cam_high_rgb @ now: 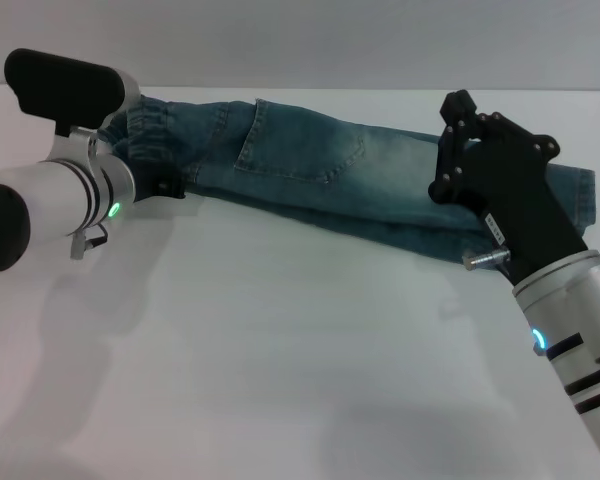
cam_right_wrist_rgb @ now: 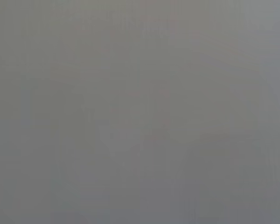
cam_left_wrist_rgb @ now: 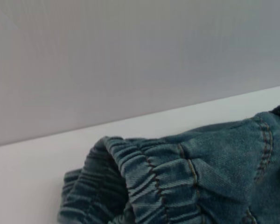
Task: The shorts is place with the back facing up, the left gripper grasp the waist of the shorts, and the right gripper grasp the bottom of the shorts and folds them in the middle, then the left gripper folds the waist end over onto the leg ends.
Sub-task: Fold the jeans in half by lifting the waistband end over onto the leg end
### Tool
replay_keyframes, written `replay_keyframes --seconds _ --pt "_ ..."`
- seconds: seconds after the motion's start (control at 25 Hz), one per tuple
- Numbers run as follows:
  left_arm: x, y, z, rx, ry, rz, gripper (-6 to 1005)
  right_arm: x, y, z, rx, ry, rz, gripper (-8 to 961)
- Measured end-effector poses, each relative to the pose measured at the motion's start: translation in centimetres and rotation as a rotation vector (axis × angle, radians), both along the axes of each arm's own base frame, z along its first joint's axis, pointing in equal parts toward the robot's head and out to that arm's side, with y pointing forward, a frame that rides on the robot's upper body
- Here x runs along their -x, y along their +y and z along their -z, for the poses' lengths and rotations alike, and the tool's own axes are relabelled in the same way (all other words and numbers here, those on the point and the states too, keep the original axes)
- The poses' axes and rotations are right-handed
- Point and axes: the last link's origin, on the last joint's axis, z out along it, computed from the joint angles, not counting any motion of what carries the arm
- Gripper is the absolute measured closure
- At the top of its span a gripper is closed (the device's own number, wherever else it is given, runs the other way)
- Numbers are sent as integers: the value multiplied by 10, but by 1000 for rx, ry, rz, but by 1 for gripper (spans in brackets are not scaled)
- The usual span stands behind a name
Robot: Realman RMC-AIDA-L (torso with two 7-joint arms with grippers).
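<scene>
Black pronged left gripper [cam_high_rgb: 152, 172] clamped on gathered elastic waist [cam_high_rgb: 148, 128] of faded blue denim shorts [cam_high_rgb: 310, 160]; black blocky right gripper [cam_high_rgb: 458, 150] over leg hems, finger state untellable

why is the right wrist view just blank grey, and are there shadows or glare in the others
Right wrist view: flat grey, nothing recognisable. Head view: even light, soft shadows on the table under both arms and along the shorts; no glare. Left wrist view: the waist is fairly clear.

The left gripper [cam_high_rgb: 152, 172] sits at the waist [cam_high_rgb: 145, 125], while the right gripper [cam_high_rgb: 458, 150] hovers over the leg ends [cam_high_rgb: 570, 195].
</scene>
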Motion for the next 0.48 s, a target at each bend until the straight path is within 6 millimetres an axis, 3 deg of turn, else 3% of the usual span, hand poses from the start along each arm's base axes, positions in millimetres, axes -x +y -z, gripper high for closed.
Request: replay_keyframes --seconds 0.48 --pt "-7 -16 -6 14 -43 9 998 3 3 5 43 -12 -3 954"
